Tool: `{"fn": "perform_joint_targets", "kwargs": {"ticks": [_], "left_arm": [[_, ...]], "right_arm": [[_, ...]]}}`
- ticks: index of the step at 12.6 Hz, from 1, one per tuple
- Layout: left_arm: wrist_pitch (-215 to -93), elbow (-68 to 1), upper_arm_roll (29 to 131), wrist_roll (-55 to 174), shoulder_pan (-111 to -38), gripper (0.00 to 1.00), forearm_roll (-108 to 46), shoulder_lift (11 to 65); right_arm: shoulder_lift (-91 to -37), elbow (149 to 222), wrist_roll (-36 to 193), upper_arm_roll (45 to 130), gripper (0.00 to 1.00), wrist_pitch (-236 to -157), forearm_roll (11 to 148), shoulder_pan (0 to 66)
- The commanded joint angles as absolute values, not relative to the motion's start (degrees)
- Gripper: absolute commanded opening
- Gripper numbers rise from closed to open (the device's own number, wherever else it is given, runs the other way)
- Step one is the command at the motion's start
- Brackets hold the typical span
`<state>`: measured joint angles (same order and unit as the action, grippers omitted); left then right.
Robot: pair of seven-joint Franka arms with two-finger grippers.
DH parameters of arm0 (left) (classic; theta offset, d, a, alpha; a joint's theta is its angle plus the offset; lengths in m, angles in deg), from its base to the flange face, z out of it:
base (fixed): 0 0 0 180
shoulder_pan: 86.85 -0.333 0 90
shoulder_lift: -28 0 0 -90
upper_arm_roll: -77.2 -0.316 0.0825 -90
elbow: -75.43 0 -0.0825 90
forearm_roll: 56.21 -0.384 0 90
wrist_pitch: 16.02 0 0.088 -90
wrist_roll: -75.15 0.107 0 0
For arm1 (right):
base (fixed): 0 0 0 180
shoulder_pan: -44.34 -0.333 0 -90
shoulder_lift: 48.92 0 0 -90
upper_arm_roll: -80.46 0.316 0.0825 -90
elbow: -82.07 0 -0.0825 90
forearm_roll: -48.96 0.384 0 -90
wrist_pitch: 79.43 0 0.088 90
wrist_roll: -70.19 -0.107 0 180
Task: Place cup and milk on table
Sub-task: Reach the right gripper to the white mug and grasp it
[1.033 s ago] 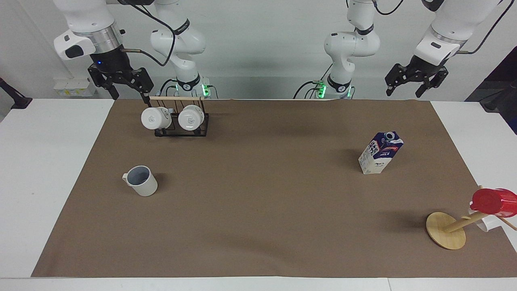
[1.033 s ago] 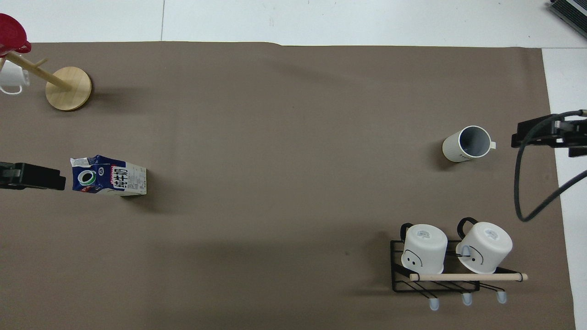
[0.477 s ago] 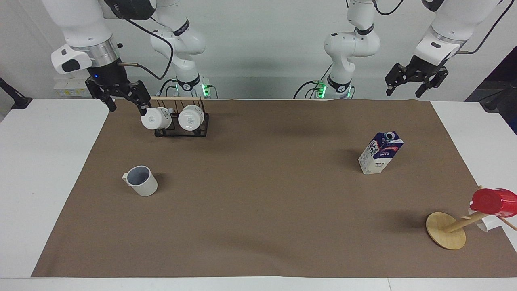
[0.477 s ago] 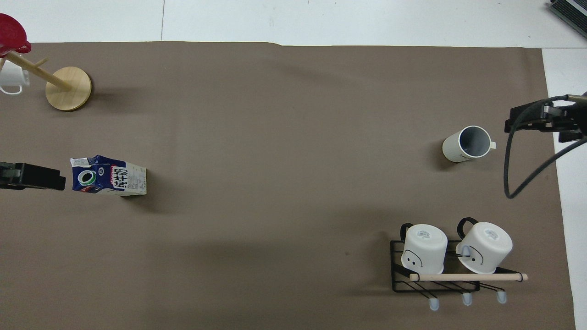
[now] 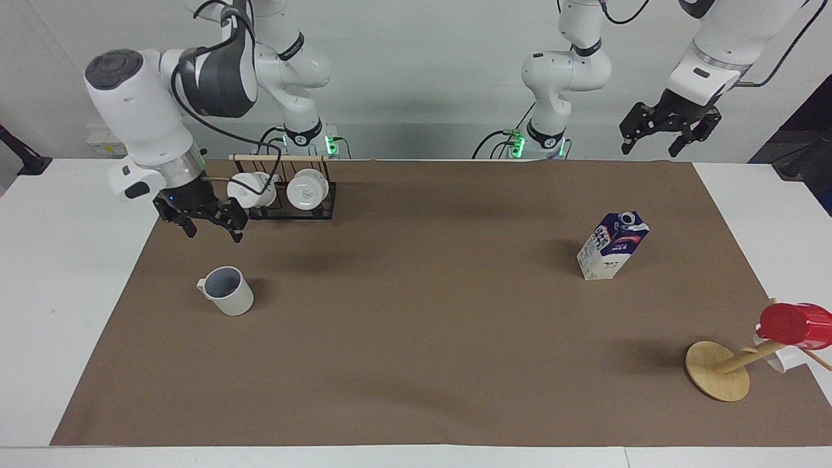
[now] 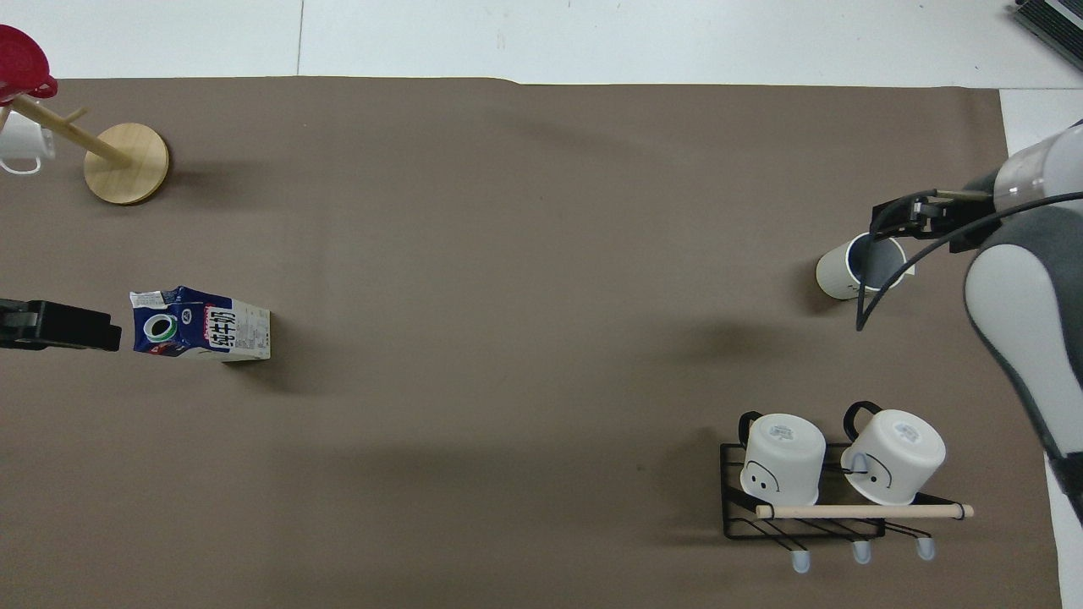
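Two arms worked over the table (image 5: 71,312), whose brown paper (image 5: 416,338) covered most of its top. The right gripper (image 5: 209,229) hung above the paper, near the cup (image 5: 226,290) but clear of it, its fingers spread apart and holding nothing. The left gripper (image 5: 668,134) waited high at the left arm's end of the table, just beyond the milk; its fingers were parted too and empty. A black wire rack (image 5: 289,207) near the right arm's base carried two white mugs (image 5: 305,190). A wooden stand (image 5: 718,370) at the left arm's end bore a red cup (image 5: 794,323). The milk (image 5: 612,246) stood upright on the paper toward the left arm's end. The cup stood upright on the paper toward the right arm's end, its mouth up.
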<state>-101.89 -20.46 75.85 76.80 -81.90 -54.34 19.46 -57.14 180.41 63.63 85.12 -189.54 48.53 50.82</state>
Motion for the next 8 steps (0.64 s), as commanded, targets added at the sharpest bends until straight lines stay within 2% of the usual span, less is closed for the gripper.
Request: {"fn": "perform_joint_targets", "kwargs": {"ticks": [1, 3, 6, 8], "left_arm": [[-100.66, -19.41, 75.7, 76.65, -81.93, 1.0, -53.84, 19.56], [-100.66, -19.41, 75.7, 76.65, -81.93, 1.0, -53.84, 19.56], [-100.57, -19.41, 75.79, 76.65, -81.84, 1.0, -53.84, 19.56], [-100.48, -19.49, 75.7, 76.65, -81.93, 1.0, -53.84, 19.47]], "right_arm": [[-58.14, 184.36, 66.32, 85.39, 1.0, -195.42, 48.08, 51.81], [-61.38, 184.98, 67.29, 85.39, 1.0, -197.46, 47.99, 52.25], [-62.72, 192.61, 69.58, 85.47, 1.0, -207.36, 47.29, 53.4], [-63.86, 195.0, 69.49, 85.47, 1.0, -210.72, 47.29, 52.87]]}}
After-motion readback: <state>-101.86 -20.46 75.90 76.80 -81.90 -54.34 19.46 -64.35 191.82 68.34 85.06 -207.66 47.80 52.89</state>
